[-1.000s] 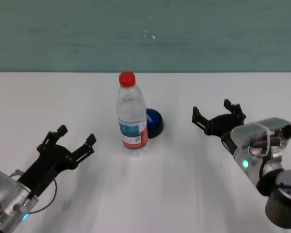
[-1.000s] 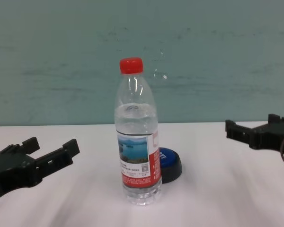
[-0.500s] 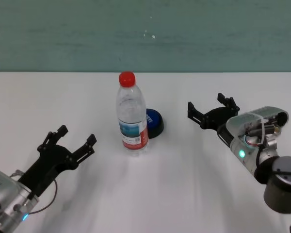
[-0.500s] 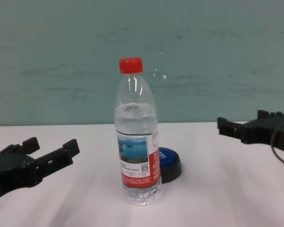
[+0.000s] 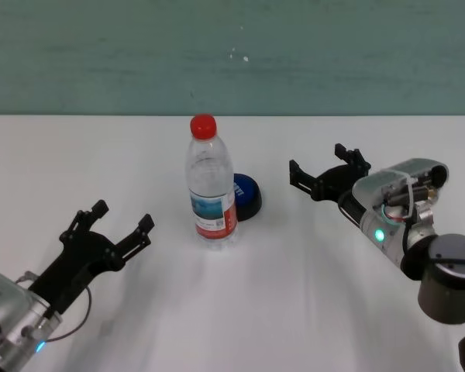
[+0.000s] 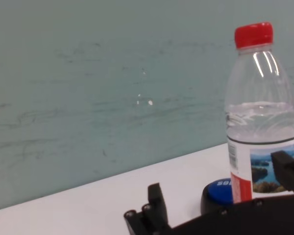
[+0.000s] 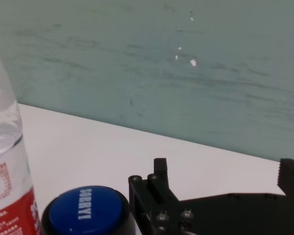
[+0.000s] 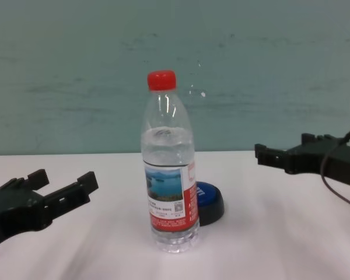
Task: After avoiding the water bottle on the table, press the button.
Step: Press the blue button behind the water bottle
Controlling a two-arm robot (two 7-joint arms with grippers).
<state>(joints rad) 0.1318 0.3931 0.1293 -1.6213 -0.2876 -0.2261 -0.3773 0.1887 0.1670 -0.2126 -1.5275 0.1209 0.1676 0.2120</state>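
The water bottle (image 5: 211,184) stands upright mid-table, clear with a red cap; it also shows in the chest view (image 8: 168,169), the left wrist view (image 6: 261,122) and the right wrist view (image 7: 7,161). The blue button (image 5: 246,195) sits just behind it to the right, partly hidden by the bottle; it also shows in the chest view (image 8: 209,198) and the right wrist view (image 7: 85,209). My right gripper (image 5: 322,170) is open, to the right of the button and apart from it. My left gripper (image 5: 121,218) is open and empty, at the table's front left.
The white table (image 5: 294,310) runs back to a teal wall (image 5: 232,54). Bare tabletop lies between my right gripper and the button, and in front of the bottle.
My right gripper has moved left, toward the button. The left arm, the bottle and the button have not moved.
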